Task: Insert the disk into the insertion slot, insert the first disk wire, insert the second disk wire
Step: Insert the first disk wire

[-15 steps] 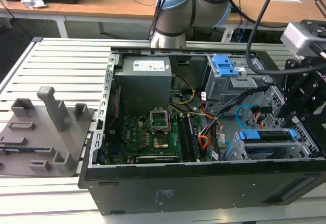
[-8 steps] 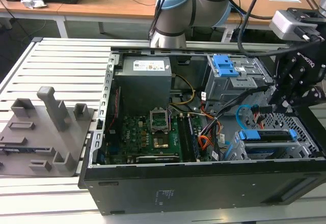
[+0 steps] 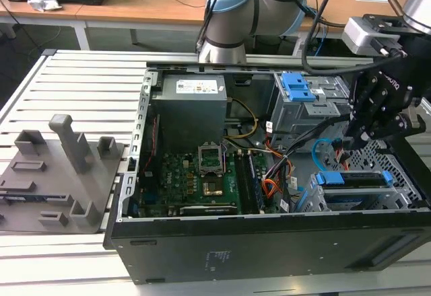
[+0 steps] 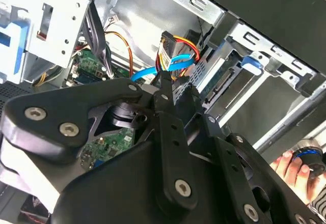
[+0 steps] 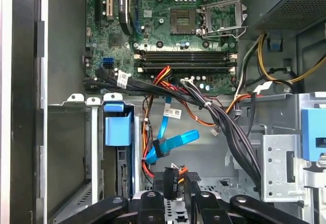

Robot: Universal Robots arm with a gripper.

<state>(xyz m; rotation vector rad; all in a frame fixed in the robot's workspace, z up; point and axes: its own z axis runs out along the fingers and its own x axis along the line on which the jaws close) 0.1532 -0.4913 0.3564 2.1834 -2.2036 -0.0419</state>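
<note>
A slatted metal tabletop (image 3: 81,87) carries an open black computer case (image 3: 269,242), with wooden desks behind it; the disk (image 3: 353,179) in its blue caddy sits down inside the insertion slot (image 5: 92,147), at the corner of the case on the exterior view's right; the hand (image 3: 357,134) hangs just above and beside the disk, reaching into the case; in both wrist views its fingers (image 5: 153,198) are closed on the small black plug of the first disk wire (image 5: 172,175), the orange, red and black bundle, which is held close beside the disk's connector edge but apart from it; the second disk wire (image 5: 173,142), thin and light blue, curls loose just beside the disk, near the fingertips, its plug end free; the green motherboard (image 3: 195,175) lies farther from the disk, across the case; the taller grey cage (image 3: 296,107) with the blue latch stands behind the disk.
</note>
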